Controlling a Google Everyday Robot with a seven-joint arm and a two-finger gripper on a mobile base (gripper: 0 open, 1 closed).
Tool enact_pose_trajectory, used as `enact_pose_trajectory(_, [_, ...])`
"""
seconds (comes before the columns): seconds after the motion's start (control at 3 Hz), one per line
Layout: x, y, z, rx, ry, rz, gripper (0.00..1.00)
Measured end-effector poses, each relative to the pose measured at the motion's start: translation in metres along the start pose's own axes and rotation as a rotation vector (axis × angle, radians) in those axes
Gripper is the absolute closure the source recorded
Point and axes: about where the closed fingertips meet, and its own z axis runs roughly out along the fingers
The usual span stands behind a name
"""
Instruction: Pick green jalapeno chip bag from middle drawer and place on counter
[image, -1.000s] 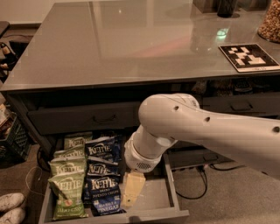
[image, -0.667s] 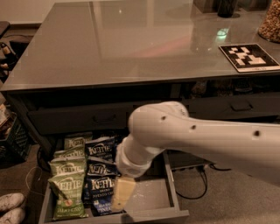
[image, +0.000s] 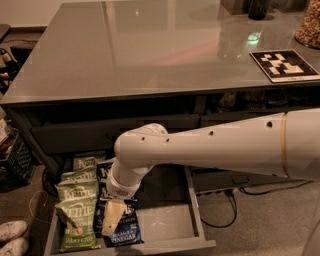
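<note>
Middle drawer (image: 170, 223) open below the counter (image: 150, 50)
Jalapeno chip bag (image: 76, 226) front-left in it; gripper (image: 113, 218) just right of it, over neighbouring bags (image: 126, 236); board (image: 283, 65) on the counter's right

Views: a single camera view is provided.
Vantage: the scene is seen from high up, in front of the counter (image: 150, 55), on the side where the middle drawer (image: 170, 225) is pulled out.
Direction: the view is aimed forward and downward. The counter top is seen receding toward the upper edge, and the drawer floor is seen from above.
Nearness: the arm (image: 215, 147) is seen close, entering at the right edge.
Gripper: the gripper (image: 113, 219) is framed low and left of centre, over the dark blue bags (image: 125, 234).
Framing: a patterned board (image: 284, 65) is caught upper right and shoes (image: 12, 237) lower left.
</note>
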Motion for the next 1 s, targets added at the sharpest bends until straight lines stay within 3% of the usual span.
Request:
enact_pose_trajectory(0.33, [-0.003, 0.003, 0.008, -0.005, -0.010, -0.007, 0.00])
enact_pose_trajectory(0.67, [-0.009, 0.004, 0.040, 0.013, -0.002, -0.007, 0.00])
enact_pose_trajectory(1.0, [-0.013, -0.001, 0.065, 0.057, 0.018, 0.043, 0.00])
